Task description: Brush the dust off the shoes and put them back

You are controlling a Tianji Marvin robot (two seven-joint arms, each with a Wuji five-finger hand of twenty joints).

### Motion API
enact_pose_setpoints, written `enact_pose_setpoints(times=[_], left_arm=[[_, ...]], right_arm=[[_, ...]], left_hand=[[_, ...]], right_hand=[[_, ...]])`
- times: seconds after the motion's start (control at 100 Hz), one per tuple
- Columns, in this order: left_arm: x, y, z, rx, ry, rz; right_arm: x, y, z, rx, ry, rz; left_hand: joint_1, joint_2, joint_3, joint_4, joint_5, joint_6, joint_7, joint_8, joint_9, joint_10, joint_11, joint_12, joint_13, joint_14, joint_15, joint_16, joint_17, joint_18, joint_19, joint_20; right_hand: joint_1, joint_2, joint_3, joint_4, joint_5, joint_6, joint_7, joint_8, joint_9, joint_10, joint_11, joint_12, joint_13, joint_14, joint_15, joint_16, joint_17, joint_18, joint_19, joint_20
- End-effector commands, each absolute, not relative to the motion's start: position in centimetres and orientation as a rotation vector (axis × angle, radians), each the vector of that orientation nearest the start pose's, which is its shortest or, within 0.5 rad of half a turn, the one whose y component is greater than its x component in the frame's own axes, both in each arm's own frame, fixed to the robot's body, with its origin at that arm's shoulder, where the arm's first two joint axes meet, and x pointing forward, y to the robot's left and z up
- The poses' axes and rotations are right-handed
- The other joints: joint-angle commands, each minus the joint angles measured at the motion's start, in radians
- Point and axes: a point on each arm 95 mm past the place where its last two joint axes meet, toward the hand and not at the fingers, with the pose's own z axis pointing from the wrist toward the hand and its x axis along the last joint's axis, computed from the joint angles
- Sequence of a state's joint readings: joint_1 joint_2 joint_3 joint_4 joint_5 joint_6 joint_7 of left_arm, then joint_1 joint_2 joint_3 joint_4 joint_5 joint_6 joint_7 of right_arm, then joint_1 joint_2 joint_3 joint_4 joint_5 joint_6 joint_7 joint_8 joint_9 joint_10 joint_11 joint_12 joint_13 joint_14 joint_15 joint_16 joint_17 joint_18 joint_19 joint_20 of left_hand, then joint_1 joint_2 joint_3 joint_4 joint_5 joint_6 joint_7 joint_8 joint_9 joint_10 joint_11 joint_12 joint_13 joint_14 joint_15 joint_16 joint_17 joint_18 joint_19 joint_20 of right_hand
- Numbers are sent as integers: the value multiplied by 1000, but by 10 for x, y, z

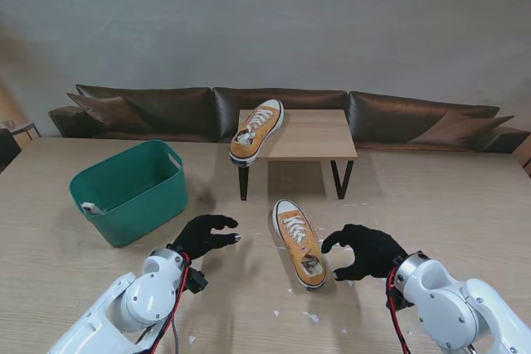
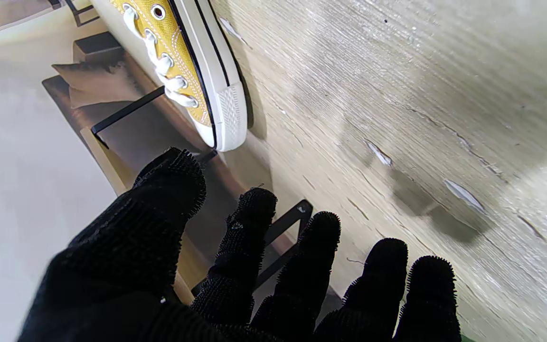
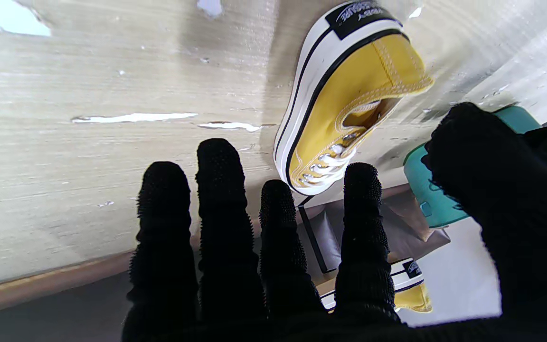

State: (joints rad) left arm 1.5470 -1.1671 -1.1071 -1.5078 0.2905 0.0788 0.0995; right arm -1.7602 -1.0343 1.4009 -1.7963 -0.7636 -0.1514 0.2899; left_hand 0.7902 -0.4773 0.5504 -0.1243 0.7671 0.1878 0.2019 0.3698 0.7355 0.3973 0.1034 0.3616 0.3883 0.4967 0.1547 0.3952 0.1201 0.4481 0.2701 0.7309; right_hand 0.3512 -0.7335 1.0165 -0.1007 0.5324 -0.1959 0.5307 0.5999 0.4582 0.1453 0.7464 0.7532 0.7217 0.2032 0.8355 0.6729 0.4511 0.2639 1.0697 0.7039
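- Right hand [image 1: 365, 251]: fingers spread and curled, holding nothing, just right of the near shoe [image 1: 299, 242], by its heel.
- Left hand [image 1: 204, 234]: spread too, empty, left of that shoe and apart from it.
- Near shoe lies on the table [image 1: 448, 205], toe pointing away from me.
- Far shoe [image 1: 256, 130] sits beyond it on the stand [image 1: 311, 134], overhanging the left edge.
- Bin [image 1: 131, 190] is left of the near shoe.

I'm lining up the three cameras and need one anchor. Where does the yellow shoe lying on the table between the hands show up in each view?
Stand view: the yellow shoe lies at the centre, nearer to me, between the two robot hands.
Left wrist view: its toe and laces show beyond the fingers.
Right wrist view: its heel and side show beyond the fingers.
Shared landmark: the small bench's black legs.
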Motion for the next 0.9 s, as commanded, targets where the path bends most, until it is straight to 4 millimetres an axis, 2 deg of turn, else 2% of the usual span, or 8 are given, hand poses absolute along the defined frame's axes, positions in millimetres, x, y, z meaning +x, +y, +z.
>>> enact_pose_setpoints(times=[0.0, 0.25, 0.4, 0.89], left_arm=[[391, -35, -369, -2001, 1074, -1784], [389, -33, -370, -2001, 1067, -1772], [388, -31, -371, -2002, 1057, -1762], [385, -29, -372, -1998, 1053, -1748]], right_arm=[[345, -24, -323, 1463, 1731, 1543], [338, -10, -333, 1446, 1744, 1531], [338, -4, -342, 1431, 1758, 1496], [339, 7, -374, 1355, 1770, 1408]], left_hand=[[13, 21, -12, 40, -4, -19, -2, 6, -26, -12, 2, -5, -5, -5, -14, 2, -9, -34, -31, 21], [14, 22, -10, 40, 5, -18, 2, 7, -24, -9, 4, -1, -2, -3, -10, 4, -8, -33, -30, 23], [16, 21, -9, 40, 5, -15, 2, 7, -23, -5, 5, 0, -2, -2, -10, 5, -8, -33, -30, 23], [15, 22, -6, 40, 11, -16, 5, 9, -14, -4, 9, 9, -1, -2, -8, 5, -7, -33, -29, 24]], right_hand=[[-5, -32, 38, -20, 14, -28, 6, 9, -21, -24, 25, 21, -8, -10, 9, 11, -198, -13, -20, 19], [-5, -24, 38, -19, -31, -24, -19, 0, -1, -28, 31, 30, 16, -9, 28, 19, -175, -12, -7, 29], [-4, -27, 43, -19, -24, -16, -10, 2, 19, -27, 36, 32, 34, -9, 38, 21, -165, -9, 4, 34], [5, -49, 99, -22, 71, 27, 147, 66, 152, -26, 64, 33, 144, -23, 79, 21, -97, 10, 59, 29]])
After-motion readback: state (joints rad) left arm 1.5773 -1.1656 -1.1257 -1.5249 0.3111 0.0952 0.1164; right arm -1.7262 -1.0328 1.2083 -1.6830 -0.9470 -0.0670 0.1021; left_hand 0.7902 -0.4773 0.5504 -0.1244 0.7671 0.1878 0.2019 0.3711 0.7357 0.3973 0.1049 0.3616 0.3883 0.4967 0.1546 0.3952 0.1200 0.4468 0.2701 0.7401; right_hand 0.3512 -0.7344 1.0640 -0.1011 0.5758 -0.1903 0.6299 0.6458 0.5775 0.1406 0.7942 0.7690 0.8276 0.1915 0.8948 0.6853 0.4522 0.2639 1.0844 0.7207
